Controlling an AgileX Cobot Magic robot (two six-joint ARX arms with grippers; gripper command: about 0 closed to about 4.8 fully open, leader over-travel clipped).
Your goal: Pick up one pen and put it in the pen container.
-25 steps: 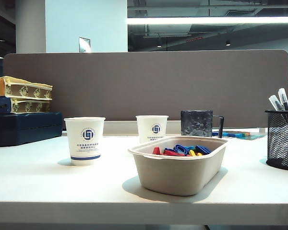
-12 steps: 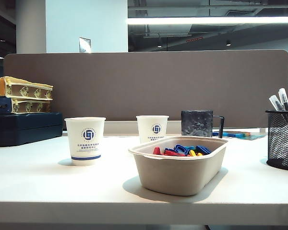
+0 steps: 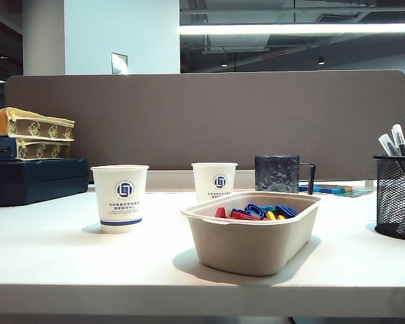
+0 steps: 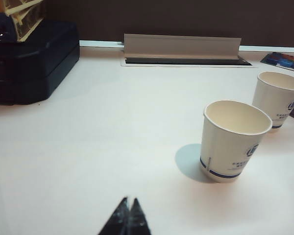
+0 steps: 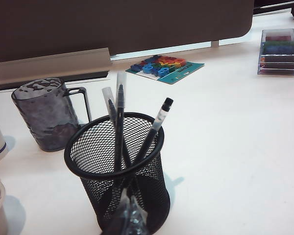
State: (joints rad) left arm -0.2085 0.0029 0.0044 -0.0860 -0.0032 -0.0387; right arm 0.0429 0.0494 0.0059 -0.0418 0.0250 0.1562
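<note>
The pen container (image 3: 397,199) is a black wire-mesh cup at the table's right edge in the exterior view. Pens (image 3: 397,138) stick out of its top. The right wrist view shows the container (image 5: 90,154) close up, holding three pens: one upright (image 5: 119,122), one with a clear cap (image 5: 108,101) and one leaning with a black end (image 5: 154,128). My right gripper (image 5: 128,194) is shut with nothing in it, its tips just in front of the container's near wall. My left gripper (image 4: 130,199) is shut and holds nothing, low over bare table near a paper cup (image 4: 232,139). Neither gripper appears in the exterior view.
Two paper cups (image 3: 119,198) (image 3: 214,181), a beige tray (image 3: 253,246) of coloured pieces and a dark mug (image 3: 278,174) stand mid-table. A dark case (image 3: 37,179) with stacked boxes sits far left. A teal card of blocks (image 5: 161,67) and a clear box (image 5: 279,51) lie beyond the container.
</note>
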